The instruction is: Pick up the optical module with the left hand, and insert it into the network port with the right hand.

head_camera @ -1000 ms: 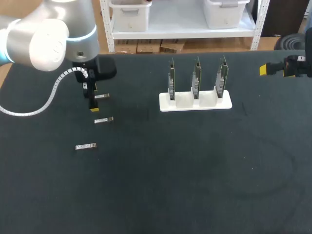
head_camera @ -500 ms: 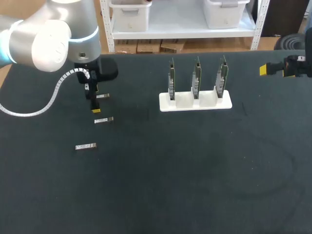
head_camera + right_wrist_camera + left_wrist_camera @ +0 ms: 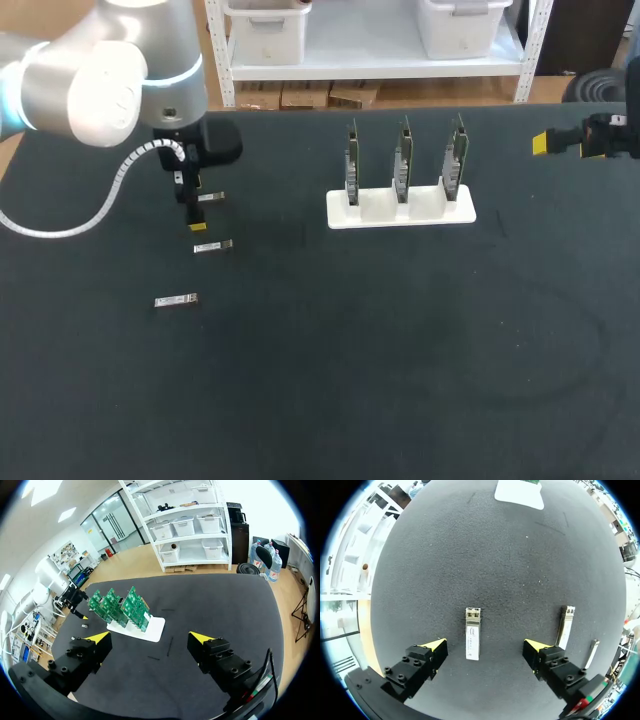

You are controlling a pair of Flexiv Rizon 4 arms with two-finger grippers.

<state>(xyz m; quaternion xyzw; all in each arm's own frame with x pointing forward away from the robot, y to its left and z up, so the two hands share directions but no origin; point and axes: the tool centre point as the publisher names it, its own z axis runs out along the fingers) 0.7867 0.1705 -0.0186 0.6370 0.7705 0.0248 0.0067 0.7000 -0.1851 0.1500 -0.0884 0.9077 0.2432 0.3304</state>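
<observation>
Rack (image 3: 380, 216) holds three green circuit boards (image 3: 404, 155) upright, side by side.

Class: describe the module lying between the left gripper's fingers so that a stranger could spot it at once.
On the dark table, left of the white stand, three modules lie in a row. It is the rearmost module, between the left gripper's open fingers.

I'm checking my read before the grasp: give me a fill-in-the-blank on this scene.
The table holds ___ optical modules. The left gripper is ___, one module lying between its fingers. The white stand holds ___ circuit boards. The right gripper holds ___.
Missing: three; open; three; nothing.
</observation>
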